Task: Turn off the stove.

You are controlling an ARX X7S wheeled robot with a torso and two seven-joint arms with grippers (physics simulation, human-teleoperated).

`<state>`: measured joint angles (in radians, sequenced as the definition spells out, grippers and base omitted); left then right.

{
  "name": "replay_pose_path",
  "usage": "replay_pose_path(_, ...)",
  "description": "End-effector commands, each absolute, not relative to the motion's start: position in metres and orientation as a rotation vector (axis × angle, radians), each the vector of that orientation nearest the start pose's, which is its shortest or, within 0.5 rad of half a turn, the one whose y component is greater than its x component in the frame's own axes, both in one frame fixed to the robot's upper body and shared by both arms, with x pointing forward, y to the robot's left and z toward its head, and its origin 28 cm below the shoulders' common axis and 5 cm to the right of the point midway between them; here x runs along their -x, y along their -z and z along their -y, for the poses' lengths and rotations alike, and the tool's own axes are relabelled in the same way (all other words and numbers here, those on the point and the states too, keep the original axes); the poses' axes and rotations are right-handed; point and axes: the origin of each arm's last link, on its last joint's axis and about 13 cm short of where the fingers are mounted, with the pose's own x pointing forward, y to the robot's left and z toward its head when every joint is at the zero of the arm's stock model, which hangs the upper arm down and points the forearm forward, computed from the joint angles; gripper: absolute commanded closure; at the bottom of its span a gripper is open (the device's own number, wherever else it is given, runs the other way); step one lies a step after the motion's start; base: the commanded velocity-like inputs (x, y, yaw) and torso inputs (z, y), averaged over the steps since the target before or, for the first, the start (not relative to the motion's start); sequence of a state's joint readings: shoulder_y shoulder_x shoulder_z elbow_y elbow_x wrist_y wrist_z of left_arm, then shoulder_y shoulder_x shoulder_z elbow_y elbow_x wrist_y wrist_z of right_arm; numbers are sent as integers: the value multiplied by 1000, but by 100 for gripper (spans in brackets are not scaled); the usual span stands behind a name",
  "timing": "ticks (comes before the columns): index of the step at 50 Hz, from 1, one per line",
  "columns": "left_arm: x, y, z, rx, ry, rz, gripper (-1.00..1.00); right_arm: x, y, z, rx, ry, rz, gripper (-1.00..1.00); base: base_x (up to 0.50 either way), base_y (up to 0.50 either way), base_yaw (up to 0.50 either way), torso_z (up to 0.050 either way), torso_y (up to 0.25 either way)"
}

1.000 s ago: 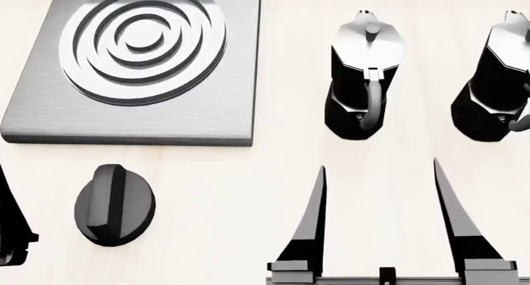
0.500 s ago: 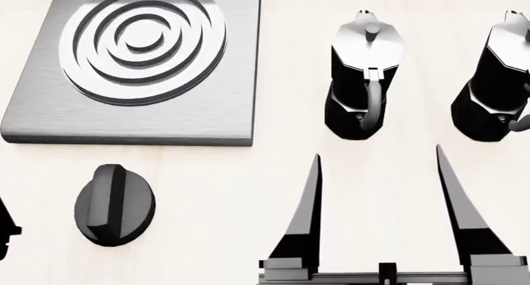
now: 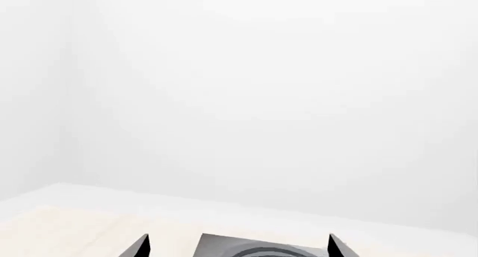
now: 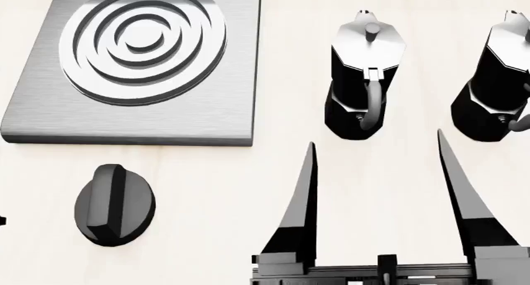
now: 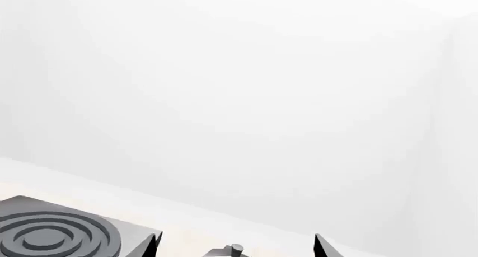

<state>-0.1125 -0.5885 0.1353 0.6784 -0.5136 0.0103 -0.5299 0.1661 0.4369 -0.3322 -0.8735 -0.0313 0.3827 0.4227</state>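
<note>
Knob [image 4: 113, 204] sits near-left on counter [image 4: 248, 173], stove [image 4: 136, 61] behind it. Right gripper [image 4: 377, 173] fingers wide open, w/ nothing inside; left fingers wide open too. Pot [image 4: 364, 74] close ahead: might bump it.

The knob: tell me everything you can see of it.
The knob is a round black disc with a raised grip ridge across its middle, running near upright in the head view with a slight tilt. It looks like matte plastic. It lies flat on the pale table, just in front of the stove plate, apart from it. Nothing touches it.
</note>
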Motion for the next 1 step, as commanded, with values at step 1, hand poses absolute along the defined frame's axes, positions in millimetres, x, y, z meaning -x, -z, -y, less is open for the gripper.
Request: replay_pose_path(1,-194,-187,-246,120,-42,651,-100,-183,-189,98,291,44,670,-100,0,0,0,0,0)
